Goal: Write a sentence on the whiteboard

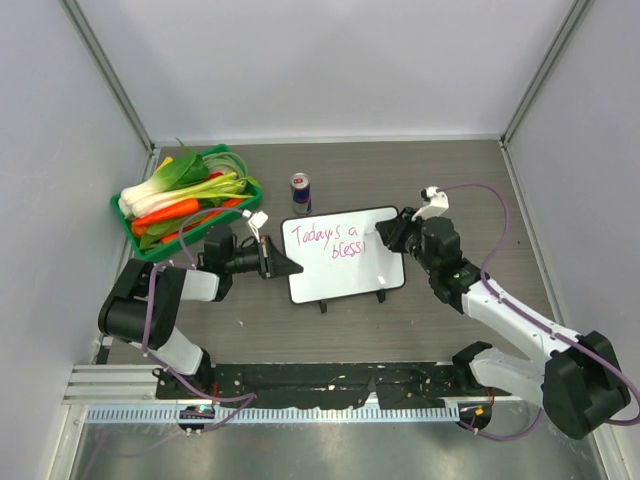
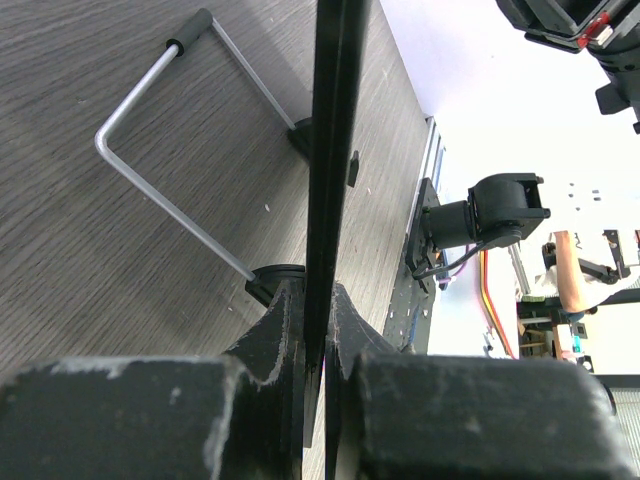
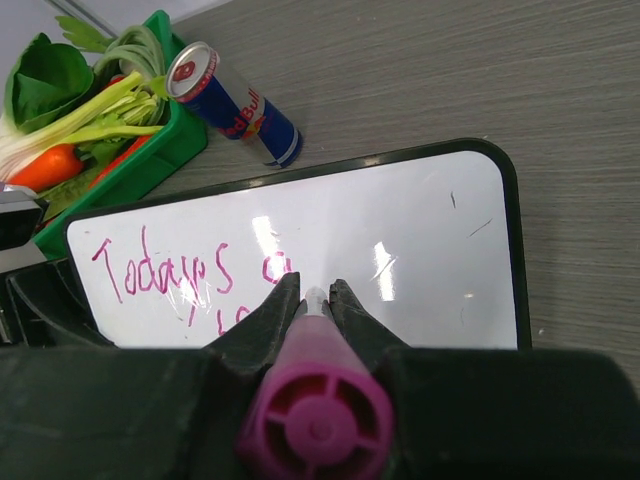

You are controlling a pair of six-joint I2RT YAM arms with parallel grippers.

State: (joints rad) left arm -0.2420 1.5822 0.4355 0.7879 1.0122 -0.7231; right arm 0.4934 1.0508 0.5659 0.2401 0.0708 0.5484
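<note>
Your right gripper point(image 3: 315, 296) clenched on magenta round-ended plastic marker point(image 3: 318, 405), tip pointing away at the board | your left gripper point(image 2: 318, 322) pinching the left edge of small white rounded-corner whiteboard point(image 1: 342, 281), mid-table, long axis left-right | pink handwritten sentence point(image 1: 328, 240), two lines, running along that axis toward your right.

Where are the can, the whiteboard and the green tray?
can point(image 3: 240, 112), right wrist view, blue side.
whiteboard point(image 1: 345, 278), top view, bare white lower part.
green tray point(image 3: 140, 170), right wrist view, outer wall.
</note>
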